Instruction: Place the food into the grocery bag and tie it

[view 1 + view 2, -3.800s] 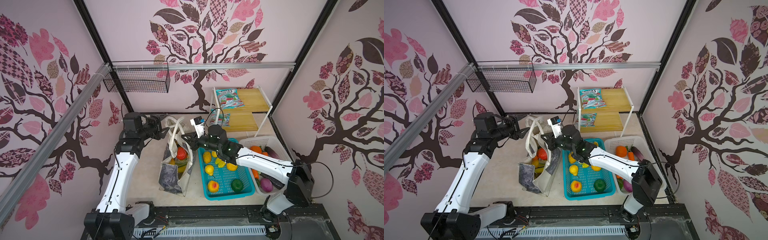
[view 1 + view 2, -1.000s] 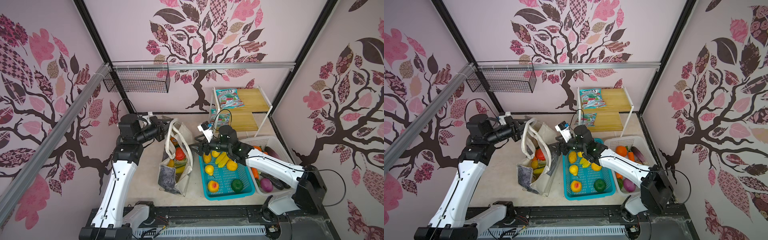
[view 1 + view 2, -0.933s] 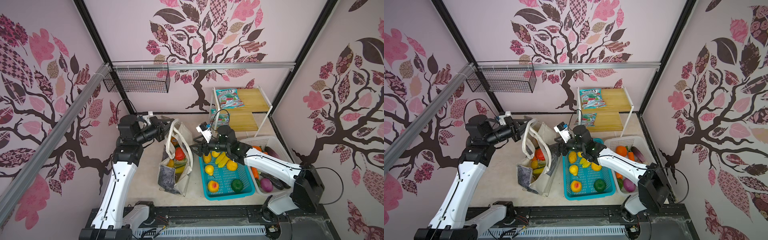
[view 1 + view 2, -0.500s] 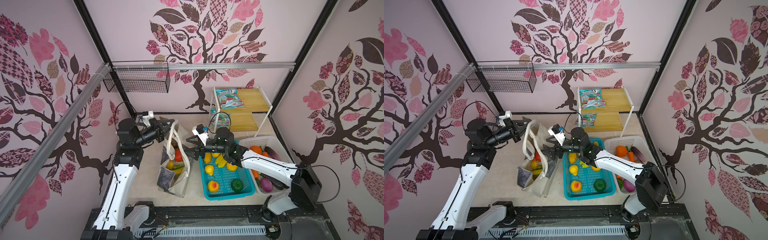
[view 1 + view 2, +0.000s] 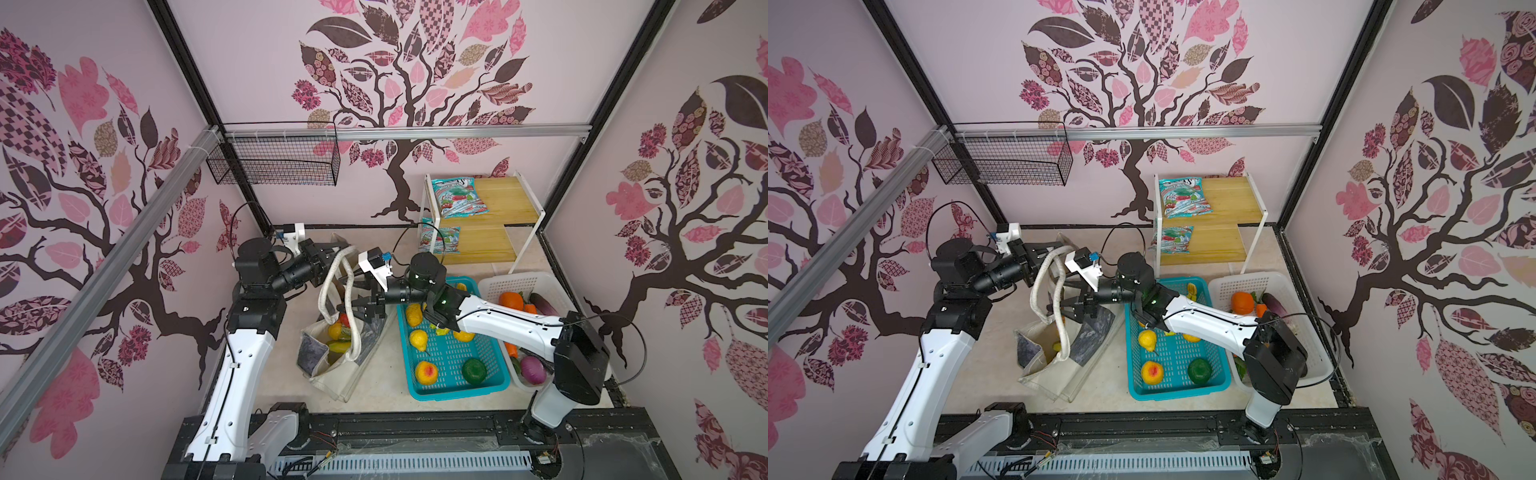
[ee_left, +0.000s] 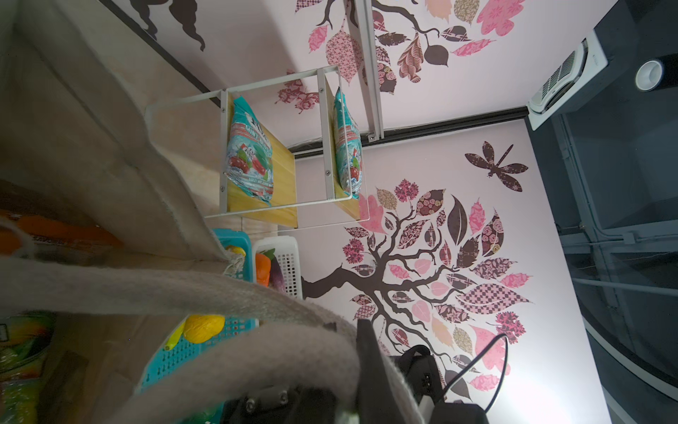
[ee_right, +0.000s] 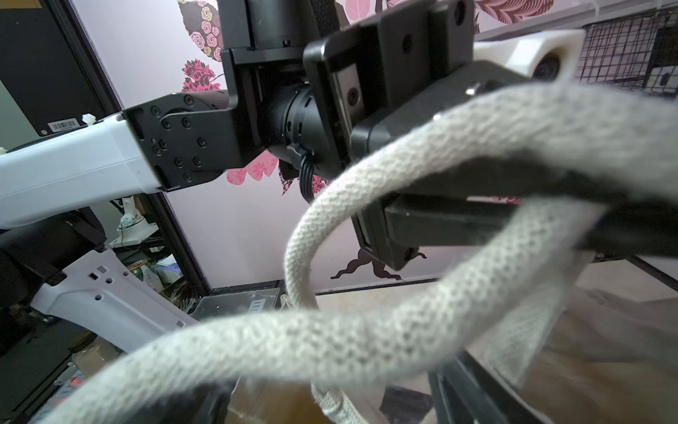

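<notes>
The cream grocery bag (image 5: pixel 332 374) (image 5: pixel 1046 376) stands open on the table, left of centre. Inside it I see a round orange (image 5: pixel 334 331), a red vegetable (image 5: pixel 344 319) and a yellow banana bunch (image 5: pixel 338 346). My left gripper (image 5: pixel 332 253) (image 5: pixel 1042 251) is shut on the long cream handles (image 5: pixel 328 286) (image 6: pixel 183 293) and holds them up above the bag's far end. My right gripper (image 5: pixel 353 309) (image 5: pixel 1063 309) stands open just above the bag mouth, with a handle strand (image 7: pixel 330 341) running across between its fingers.
A teal basket (image 5: pixel 457 386) with several toy fruits sits right of the bag, and a white basket (image 5: pixel 519 282) of vegetables lies beyond it. A wooden shelf rack (image 5: pixel 498 195) with sweet packets stands at the back right. A black wire basket (image 5: pixel 274 166) hangs on the rear rail.
My right gripper has moved left from the teal basket's edge to the raised handles over the bag. My left gripper has lifted the handles higher, and the bag has tipped slightly.
</notes>
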